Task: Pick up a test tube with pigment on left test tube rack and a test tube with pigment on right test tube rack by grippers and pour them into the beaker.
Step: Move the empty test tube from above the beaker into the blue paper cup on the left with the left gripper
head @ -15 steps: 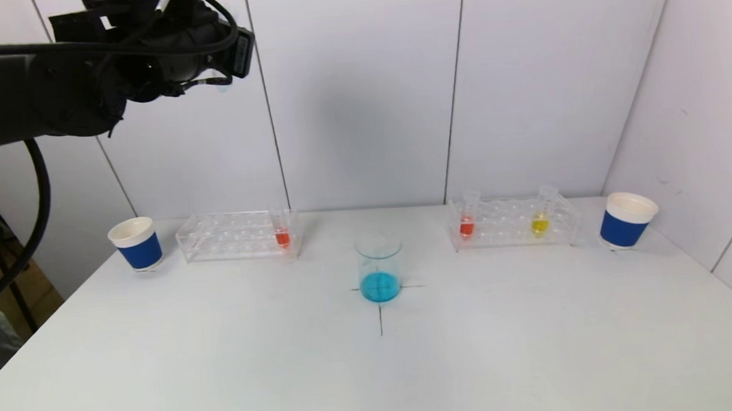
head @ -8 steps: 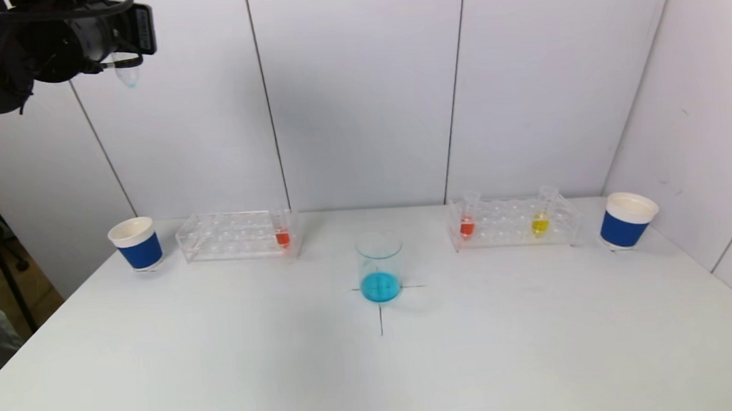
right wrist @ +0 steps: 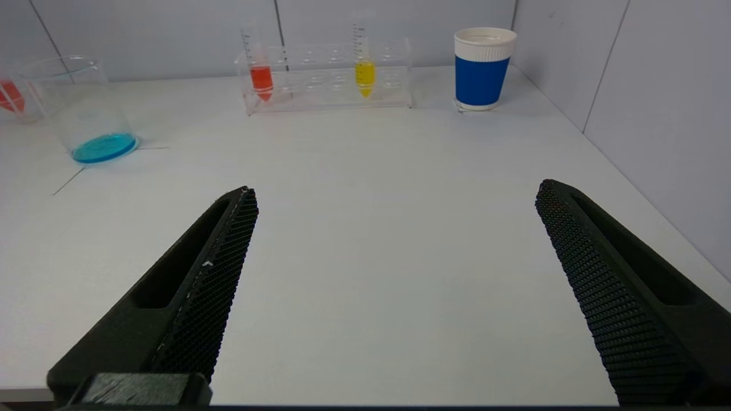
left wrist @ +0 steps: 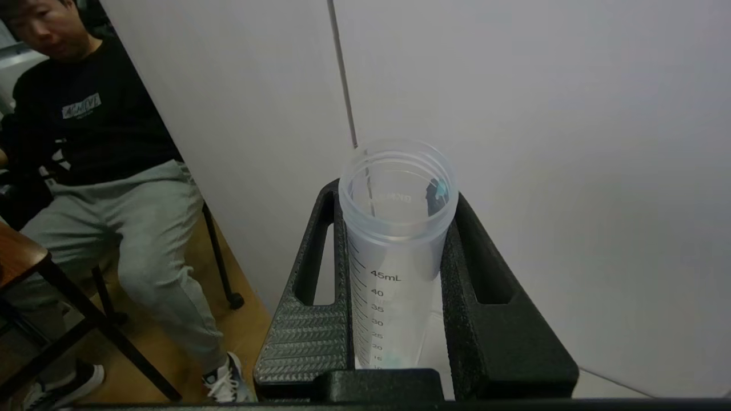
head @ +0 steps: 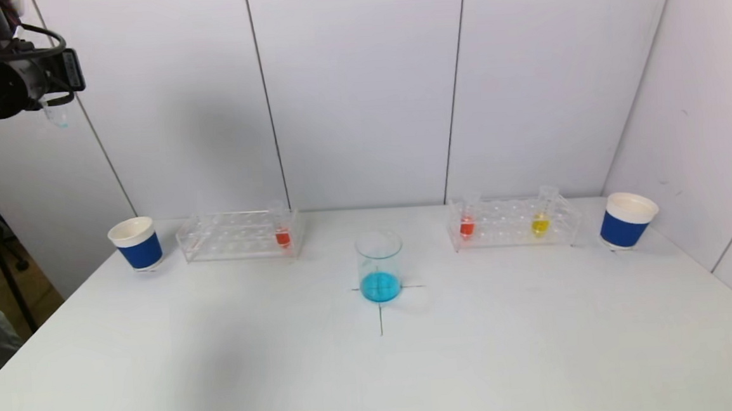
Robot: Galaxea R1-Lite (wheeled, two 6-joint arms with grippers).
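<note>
Test tube (left wrist: 396, 240) clamped in left gripper (left wrist: 394, 297), high off-table; right gripper (right wrist: 394, 297) agape.

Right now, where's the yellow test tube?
In the head view, the yellow test tube stands upright in the right rack, toward its right end, between the red tube and the right blue cup.
</note>
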